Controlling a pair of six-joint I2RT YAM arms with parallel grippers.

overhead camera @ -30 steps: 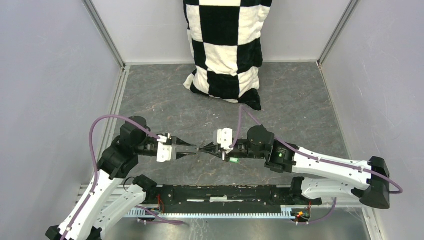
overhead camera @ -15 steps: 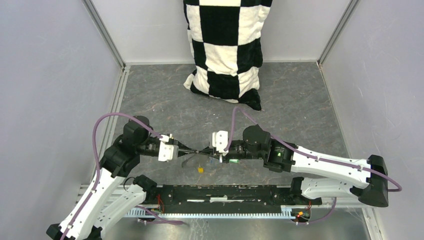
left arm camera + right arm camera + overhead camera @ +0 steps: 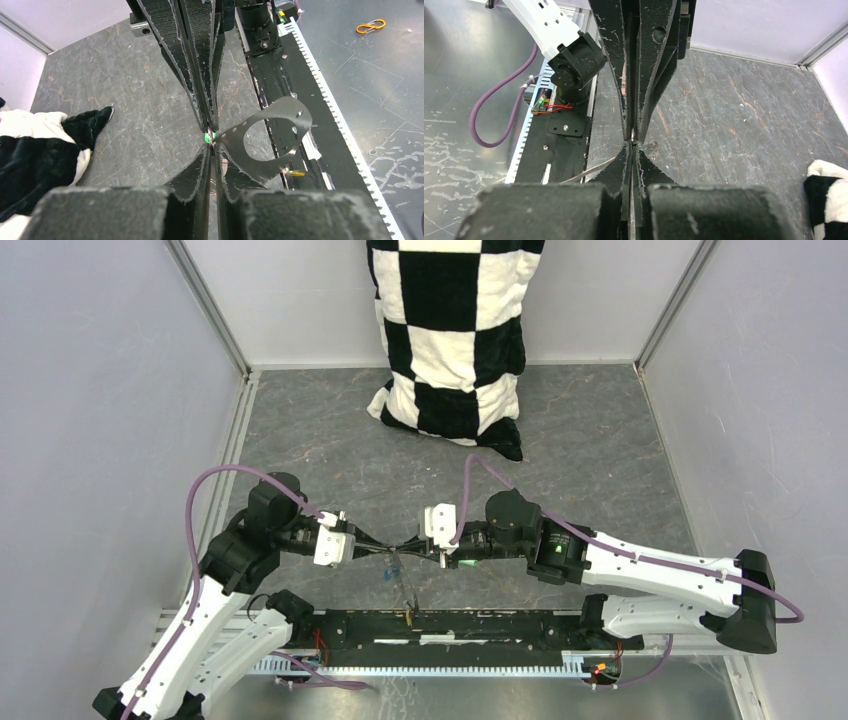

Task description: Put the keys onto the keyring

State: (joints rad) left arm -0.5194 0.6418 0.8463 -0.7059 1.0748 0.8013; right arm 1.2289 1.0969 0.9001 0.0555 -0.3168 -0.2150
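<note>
Both grippers meet tip to tip above the near middle of the table. My left gripper [image 3: 394, 549] [image 3: 212, 150] is shut on one end of the keyring, a grey strap loop [image 3: 277, 107] that hangs from its tips toward the front rail. A yellow key [image 3: 296, 173] [image 3: 408, 617] dangles at the strap's low end. My right gripper [image 3: 410, 550] [image 3: 631, 145] is shut, with a thin metal sliver between its fingers. A green thing shows on the table below its tips. A thin silver ring [image 3: 651, 147] sits beside them. A blue key hangs just below where the grippers meet.
The black-and-white checkered cloth [image 3: 450, 330] leans on the back wall, far from the grippers. The black base rail [image 3: 520, 625] runs along the near edge under the hanging strap. An orange carabiner [image 3: 370, 25] lies on the metal surface beyond the rail. Walls close both sides.
The left gripper has closed down at the meeting point. The strap with the yellow key has come into view and now hangs lower, over the front rail. Both arms shifted slightly.
</note>
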